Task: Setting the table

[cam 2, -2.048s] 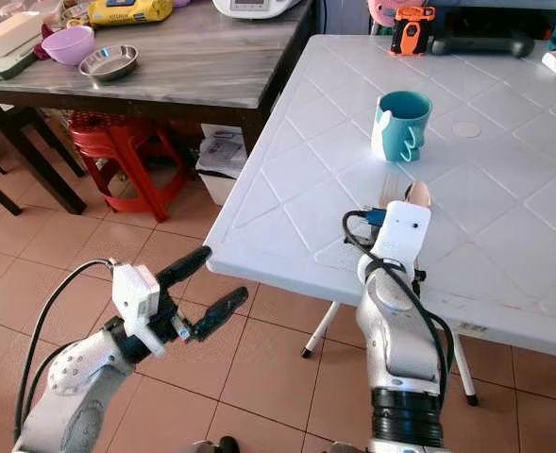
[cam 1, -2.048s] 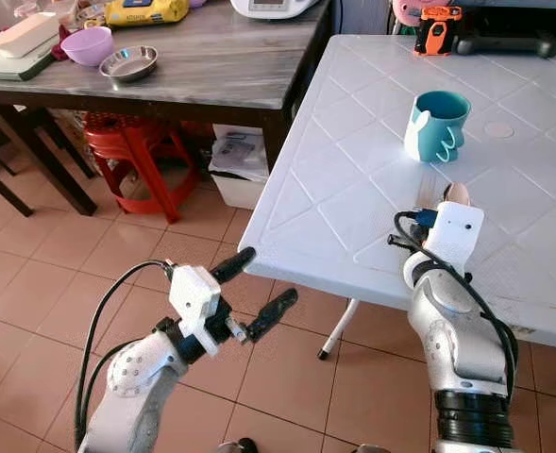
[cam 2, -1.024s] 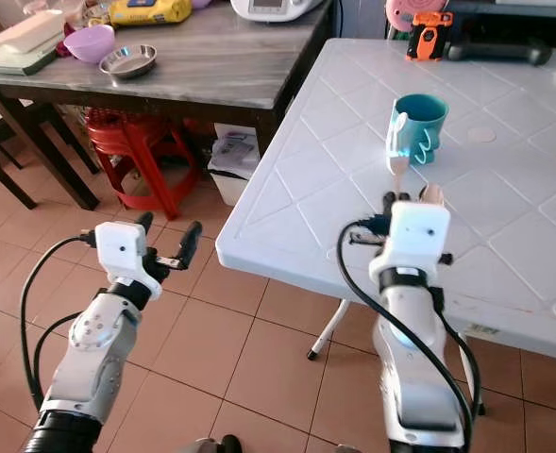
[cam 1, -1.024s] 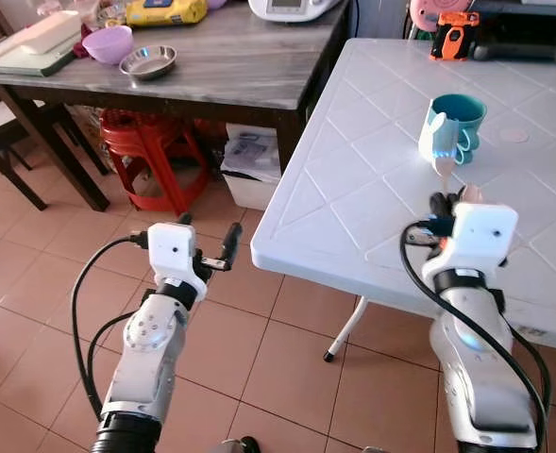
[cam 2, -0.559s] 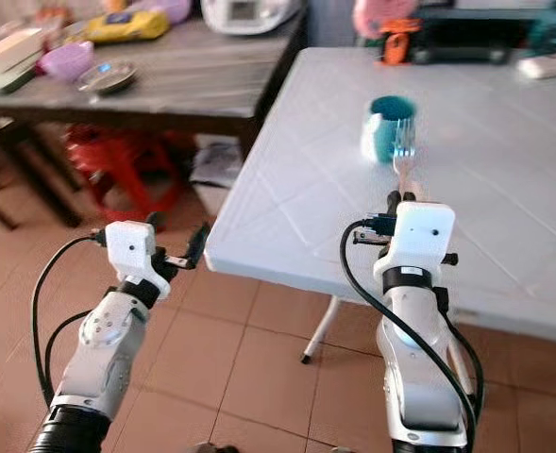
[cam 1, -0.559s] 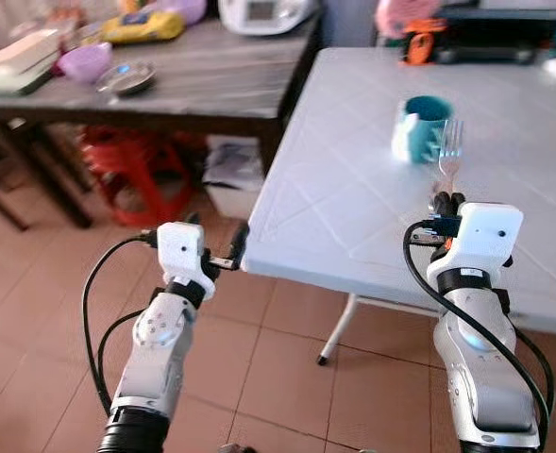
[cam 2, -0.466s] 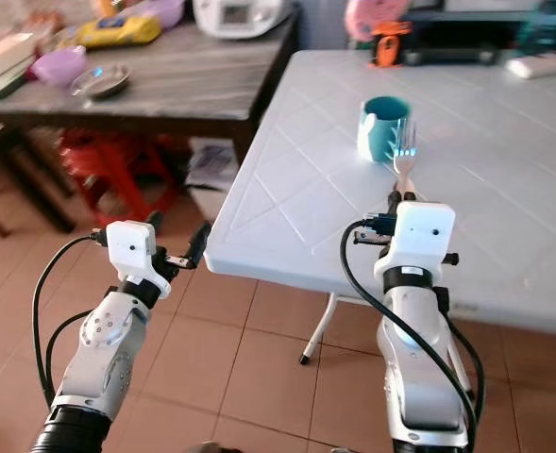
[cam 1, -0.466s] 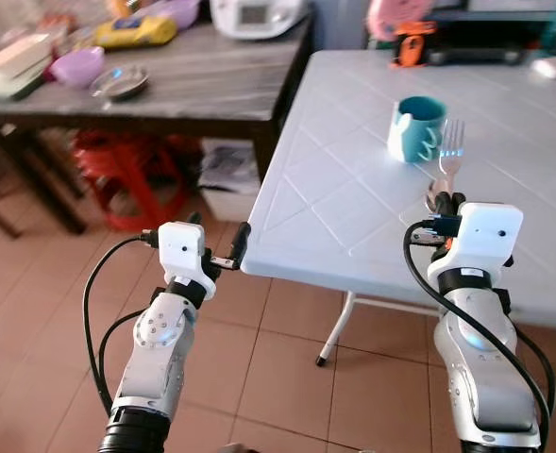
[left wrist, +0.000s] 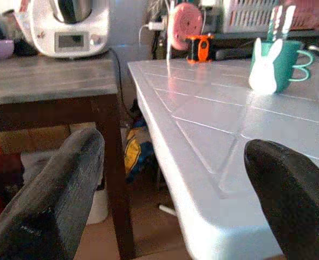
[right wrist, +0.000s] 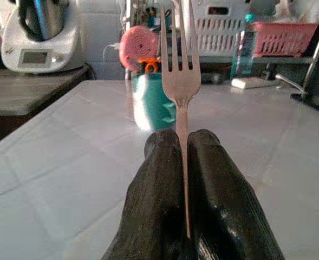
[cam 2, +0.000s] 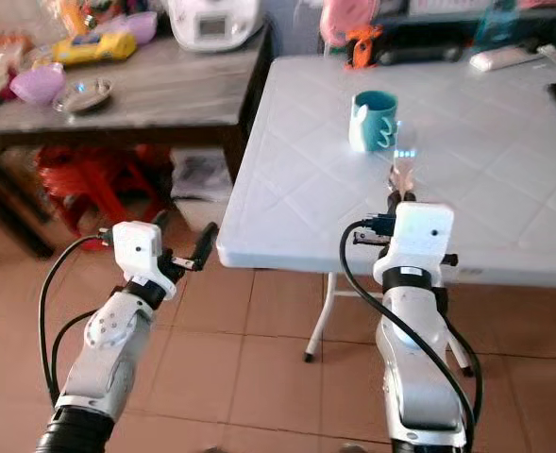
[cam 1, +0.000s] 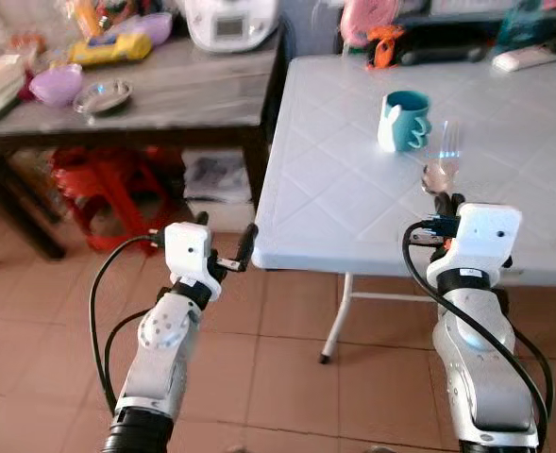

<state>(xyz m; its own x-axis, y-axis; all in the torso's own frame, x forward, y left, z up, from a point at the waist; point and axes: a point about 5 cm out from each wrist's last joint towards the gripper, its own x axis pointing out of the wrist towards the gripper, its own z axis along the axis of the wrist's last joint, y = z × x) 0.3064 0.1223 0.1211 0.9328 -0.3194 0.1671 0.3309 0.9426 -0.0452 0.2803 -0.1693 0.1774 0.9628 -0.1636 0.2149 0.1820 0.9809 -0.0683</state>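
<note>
White plastic, scored in a diamond pattern, makes up the table (cam 1: 353, 189) that spreads ahead of you and to your right, its near corner rounded. To your left, butted close to it, stands a grey wood-grain bench (cam 1: 183, 90) on dark legs. On the bench sit a white appliance (cam 1: 228, 21), a yellow packet (cam 1: 108, 47), a purple bowl (cam 1: 55, 83) and a steel bowl (cam 1: 106, 94). Under the bench you can make out a red stool (cam 1: 103, 179). The floor (cam 1: 287, 359) is terracotta tile.

Your two silver arms reach forward at the near edge of the table. Your right gripper (right wrist: 182, 142) has its two black fingers pressed together around the handle of a fork (right wrist: 180, 70). The fork stands upright, tines up, just over the table's near edge. In the head views it looks blurred.

Your left gripper (cam 1: 243, 253) hangs over the floor just short of the table's near left corner. Its fingers (left wrist: 56, 189) are spread wide with nothing between them, and the corner sits in the gap as seen from the wrist.

Further back on the table is a teal mug (cam 1: 406, 118) with a white rabbit shape on its side. It stands well beyond the fork. At the far edge lies an orange and black gadget (cam 1: 383, 45).
</note>
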